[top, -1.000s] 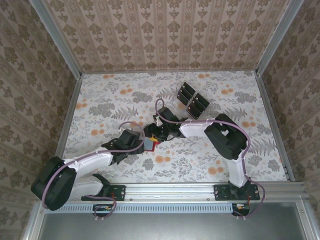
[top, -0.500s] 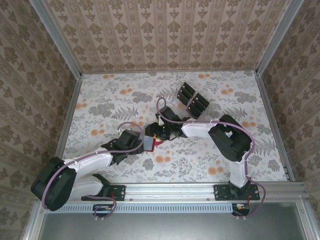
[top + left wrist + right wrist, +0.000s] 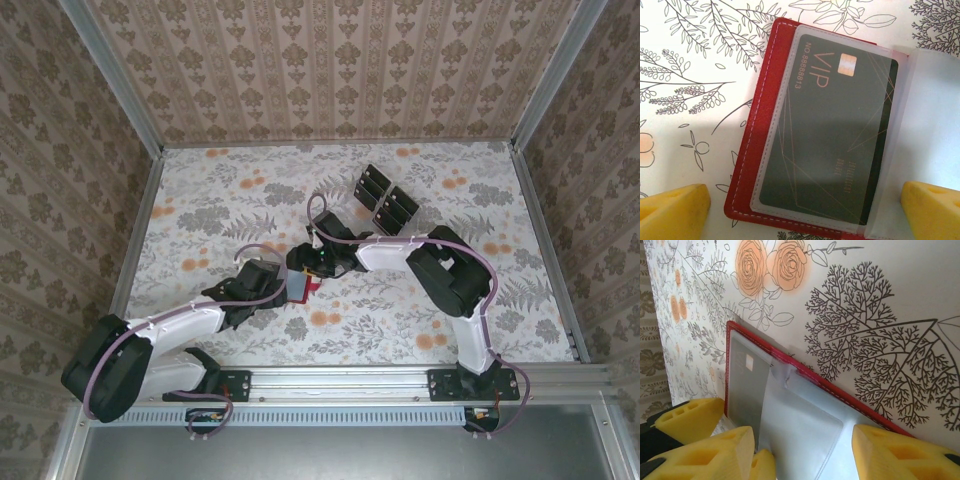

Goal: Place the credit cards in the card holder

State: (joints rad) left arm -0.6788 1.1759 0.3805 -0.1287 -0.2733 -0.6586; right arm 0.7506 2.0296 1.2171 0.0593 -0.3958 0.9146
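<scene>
The card holder (image 3: pixel 756 131) lies open and flat on the floral table, red with clear sleeves. One of the credit cards (image 3: pixel 832 135), black with "VIP" on it, sits inside its left sleeve. My left gripper (image 3: pixel 805 216) hangs open just above the holder's near edge, one yellow fingertip (image 3: pixel 675 212) off its left side, the other over its clear right sleeve. My right gripper (image 3: pixel 805 460) stands open over the holder (image 3: pixel 850 396) from the other side, a loose clear sleeve (image 3: pixel 800 435) between its fingers. In the top view both grippers, left (image 3: pixel 290 285) and right (image 3: pixel 305 262), meet over the holder (image 3: pixel 313 288). More black credit cards (image 3: pixel 385 197) lie at the back.
Patterned walls and a metal frame (image 3: pixel 135 225) close in the table on three sides. The spare cards lie behind the right arm's forearm (image 3: pixel 385 252). Open tabletop (image 3: pixel 210 200) stretches to the left and to the front right.
The right arm has drawn a little to the left, bringing its gripper closer over the holder. The left arm has stayed where it was, jaws still wide.
</scene>
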